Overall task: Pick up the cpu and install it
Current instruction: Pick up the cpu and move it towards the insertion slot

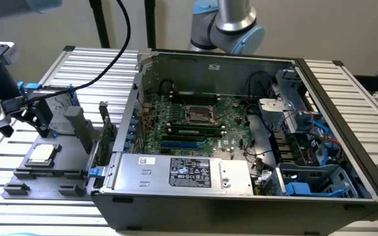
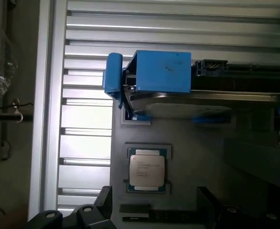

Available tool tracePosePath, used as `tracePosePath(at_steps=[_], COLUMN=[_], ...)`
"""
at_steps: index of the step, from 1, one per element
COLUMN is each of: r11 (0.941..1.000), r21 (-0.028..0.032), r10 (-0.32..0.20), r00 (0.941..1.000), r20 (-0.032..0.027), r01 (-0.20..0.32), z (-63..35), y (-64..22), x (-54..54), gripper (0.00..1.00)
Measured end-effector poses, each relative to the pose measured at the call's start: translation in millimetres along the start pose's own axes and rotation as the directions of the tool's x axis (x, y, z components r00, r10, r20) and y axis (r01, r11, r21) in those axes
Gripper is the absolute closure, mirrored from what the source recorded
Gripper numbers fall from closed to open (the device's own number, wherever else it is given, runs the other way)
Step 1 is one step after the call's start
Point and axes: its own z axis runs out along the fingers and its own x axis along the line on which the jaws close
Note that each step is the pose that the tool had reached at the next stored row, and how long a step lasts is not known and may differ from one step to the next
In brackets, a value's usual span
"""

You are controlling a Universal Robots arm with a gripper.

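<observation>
The picking-up step is in hand, at the approach. The pincer (image 1: 23, 132) hangs spread wide and empty above the grey tray (image 1: 18, 173) on the counter (image 1: 84, 61). The cpu (image 2: 146, 169) lies flat in its recess straight below, untouched, between the lines of the two fingers (image 2: 104, 202). I judge that a clean grasp calls for a level descent with the fingers square to the chip's thin edges, since so flat a part offers little to pinch. The wrist view shows that alignment, and a blue-edged drive (image 2: 161, 71) just beyond the chip. The exterior view gives instead the pincer's height over the tray and, well off to its side, the open computer case (image 1: 346, 162) with its bare socket (image 1: 201, 114).
</observation>
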Motion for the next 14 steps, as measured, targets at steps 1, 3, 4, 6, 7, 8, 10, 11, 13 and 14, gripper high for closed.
tracePosePath(at_steps=[1, 3, 4, 6, 7, 8, 10, 11, 13, 14], r11=[1.0, 1.0, 1.0, 1.0, 1.0, 1.0, 1.0, 1.0, 1.0, 1.0], r21=[0.0001, 0.0, 0.0, 0.0, 0.0, 0.0001, 0.0, -0.0001, 0.0, 0.0001], r10=[0.0, 0.001, 0.001, 0.001, 0.001, 0.002, 0.002, 0.002, 0.003, 0.004], r00=[1.0, 1.0, 1.0, 1.0, 1.0, 1.0, 1.0, 1.0, 1.0, 1.0], r20=[0.0, 0.0, 0.0001, 0.0, 0.0001, 0.0, 0.0, 0.0002, 0.0001, 0.0001], r01=[0.0, -0.001, -0.001, -0.001, -0.001, -0.002, -0.002, -0.002, -0.003, -0.004], z=[1.8, 5.4, 7.2, 10.8, 12.7, 14.4, 18.1, 19.9, 23.5, 25.3], y=[-0.2, -0.6, -0.8, -1.2, -1.5, -1.7, -2.2, -2.4, -2.8, -3.1], x=[0.0, 0.1, 0.1, 0.2, 0.2, 0.3, 0.3, 0.4, 0.4, 0.5], gripper=[0.21, 0.21, 0.21, 0.21, 0.21, 0.21, 0.21, 0.21, 0.21, 0.21])
